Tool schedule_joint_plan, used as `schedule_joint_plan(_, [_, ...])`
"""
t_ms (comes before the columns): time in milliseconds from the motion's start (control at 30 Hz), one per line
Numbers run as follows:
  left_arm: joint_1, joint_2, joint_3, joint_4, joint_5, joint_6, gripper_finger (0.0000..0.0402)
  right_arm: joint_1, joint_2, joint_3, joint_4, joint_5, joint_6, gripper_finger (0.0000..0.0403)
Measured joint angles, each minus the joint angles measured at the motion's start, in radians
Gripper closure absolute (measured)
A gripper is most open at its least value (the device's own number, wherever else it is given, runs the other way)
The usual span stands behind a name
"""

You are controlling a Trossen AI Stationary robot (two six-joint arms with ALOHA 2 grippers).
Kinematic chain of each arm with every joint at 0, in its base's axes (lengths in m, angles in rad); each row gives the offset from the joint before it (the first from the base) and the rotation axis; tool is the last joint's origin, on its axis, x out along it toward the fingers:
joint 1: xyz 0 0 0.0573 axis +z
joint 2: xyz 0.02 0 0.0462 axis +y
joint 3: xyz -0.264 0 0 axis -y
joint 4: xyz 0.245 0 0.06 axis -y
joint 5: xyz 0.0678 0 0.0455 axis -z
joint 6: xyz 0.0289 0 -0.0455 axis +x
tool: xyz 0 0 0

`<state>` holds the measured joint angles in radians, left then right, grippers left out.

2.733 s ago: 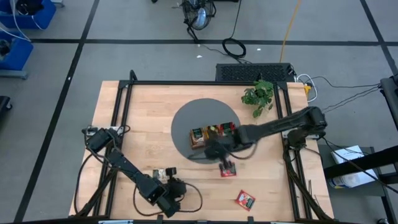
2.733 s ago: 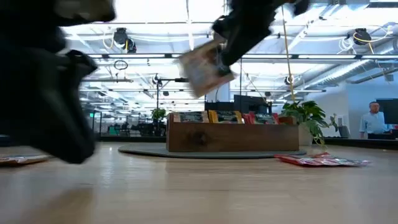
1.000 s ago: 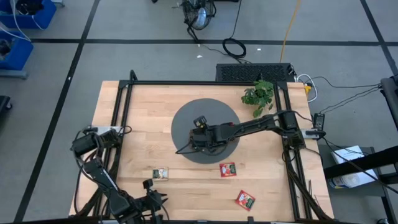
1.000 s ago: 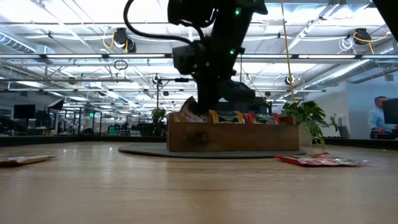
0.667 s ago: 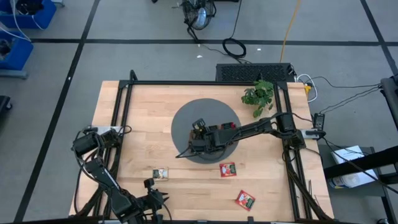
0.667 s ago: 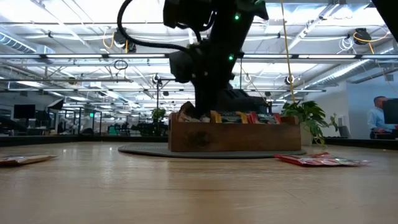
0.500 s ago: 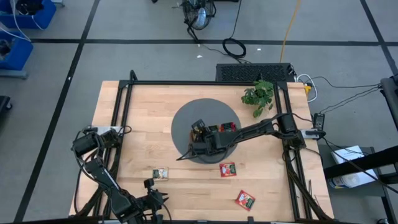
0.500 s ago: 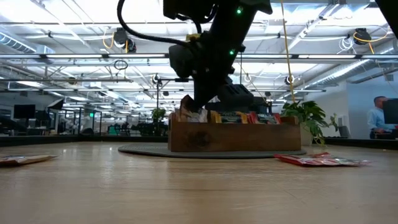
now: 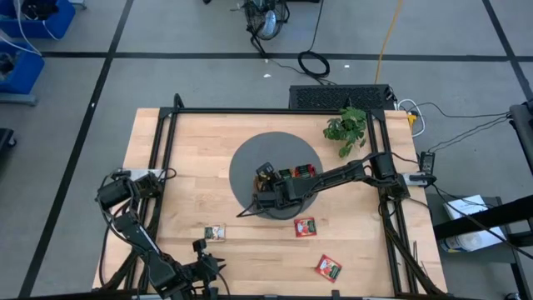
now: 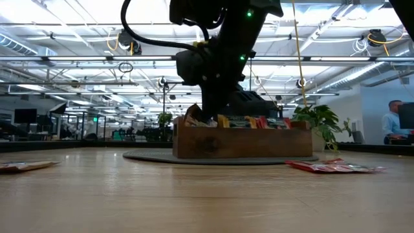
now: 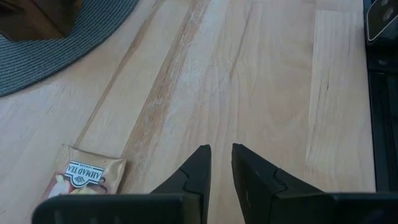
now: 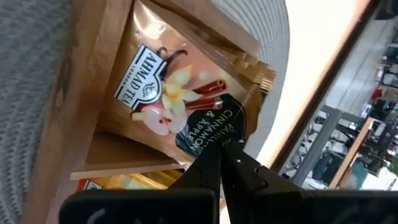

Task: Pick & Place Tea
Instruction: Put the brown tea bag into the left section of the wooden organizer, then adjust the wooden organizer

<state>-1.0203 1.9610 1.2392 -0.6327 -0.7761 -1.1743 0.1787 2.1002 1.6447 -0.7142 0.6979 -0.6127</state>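
While right fingers (image 12: 219, 163) pinch a tea sachet (image 12: 180, 99) in tray (image 12: 74, 112), left fingers (image 11: 219, 163) nearly closed, idle.

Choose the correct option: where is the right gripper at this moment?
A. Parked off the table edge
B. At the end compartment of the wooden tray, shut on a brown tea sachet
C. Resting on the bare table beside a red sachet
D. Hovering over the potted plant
B: the right gripper is pinched on the brown tea sachet inside the wooden tray.
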Motion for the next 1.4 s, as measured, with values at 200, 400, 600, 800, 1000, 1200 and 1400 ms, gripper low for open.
schedule_joint_plan(200, [0.0, 0.0, 0.0, 0.0, 0.0, -0.002, 0.033, 0.005, 0.0, 0.0, 0.0, -0.022, -0.038, 0.039])
schedule_joint_plan(400, [0.0, 0.0, 0.0, 0.0, 0.0, -0.008, 0.033, 0.023, 0.0, 0.0, 0.009, -0.042, -0.06, 0.0346])
schedule_joint_plan(600, [0.0, 0.0, 0.0, 0.0, 0.001, -0.009, 0.033, 0.036, 0.0, 0.0, 0.046, -0.071, -0.053, 0.0289])
schedule_joint_plan(800, [0.0, 0.0, 0.0, 0.0, 0.001, -0.009, 0.033, 0.036, -0.018, 0.0, 0.086, -0.016, -0.034, 0.0255])
schedule_joint_plan(1000, [0.0, 0.0, 0.0, -0.001, 0.001, -0.009, 0.033, 0.014, -0.099, 0.0, 0.065, -0.135, 0.082, 0.0244])
schedule_joint_plan(1200, [-0.001, 0.0, 0.0, 0.0, 0.001, -0.005, 0.033, -0.031, -0.25, -0.03, 0.069, -0.508, 0.182, 0.025])
schedule_joint_plan(1400, [-0.001, 0.0, 0.0, 0.005, -0.006, -0.001, 0.033, -0.14, -0.418, -0.263, 0.374, -1.043, 0.327, 0.0275])
